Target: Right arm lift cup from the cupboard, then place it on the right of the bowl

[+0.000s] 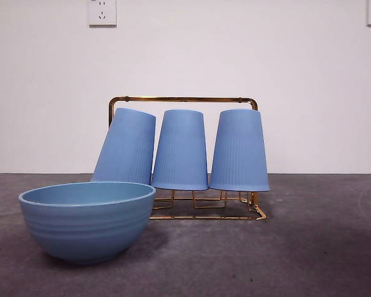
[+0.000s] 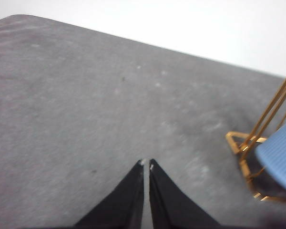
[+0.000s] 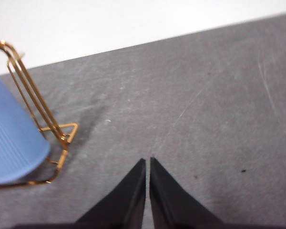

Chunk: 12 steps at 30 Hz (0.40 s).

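Note:
Three identical ribbed blue cups hang upside down on the gold wire cupboard [image 1: 183, 99]: a tilted left one [image 1: 126, 147], a middle one [image 1: 180, 150] and a right one [image 1: 239, 150]. The light-blue bowl [image 1: 86, 218] stands in front of the rack at the left. My right gripper [image 3: 147, 162] is shut and empty over bare table, with the rack's end [image 3: 62, 136] and one cup [image 3: 12, 140] off to its side. My left gripper [image 2: 146, 163] is shut and empty, with the rack's other end [image 2: 250, 148] and a cup's rim [image 2: 279, 152] beside it. Neither arm shows in the front view.
The dark grey table [image 1: 321, 247] stretches to the right of the bowl and rack. A white wall stands behind, with sockets [image 1: 102, 12] high up.

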### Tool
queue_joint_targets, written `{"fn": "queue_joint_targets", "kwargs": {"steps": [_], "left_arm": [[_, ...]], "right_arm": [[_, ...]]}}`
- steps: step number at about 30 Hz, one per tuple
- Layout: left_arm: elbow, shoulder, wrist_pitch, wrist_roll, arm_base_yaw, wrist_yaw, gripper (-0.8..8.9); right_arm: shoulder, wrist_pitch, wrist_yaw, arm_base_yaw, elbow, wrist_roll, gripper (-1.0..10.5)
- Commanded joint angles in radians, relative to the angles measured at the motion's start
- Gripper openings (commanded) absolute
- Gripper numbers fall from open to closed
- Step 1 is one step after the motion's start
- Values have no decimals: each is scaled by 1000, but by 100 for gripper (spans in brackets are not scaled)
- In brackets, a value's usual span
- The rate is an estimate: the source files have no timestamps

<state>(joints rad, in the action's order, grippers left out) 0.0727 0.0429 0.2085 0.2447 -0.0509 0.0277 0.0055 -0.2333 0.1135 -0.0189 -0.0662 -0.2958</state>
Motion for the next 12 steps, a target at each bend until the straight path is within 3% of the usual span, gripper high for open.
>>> {"fn": "queue_joint_targets", "kwargs": {"steps": [1,4,12], "left_arm": [[59,36,-16,113,-14,0,15],[105,90,-21,154,-33,-3,15],[330,312,38,127,-84,-121,15]], "right_arm": [[7,-31,19,-6,-65,-93,12],[31,-54,58,-13,-120,-121,12],[189,-182,194,-32,-342,-129,12]]}}
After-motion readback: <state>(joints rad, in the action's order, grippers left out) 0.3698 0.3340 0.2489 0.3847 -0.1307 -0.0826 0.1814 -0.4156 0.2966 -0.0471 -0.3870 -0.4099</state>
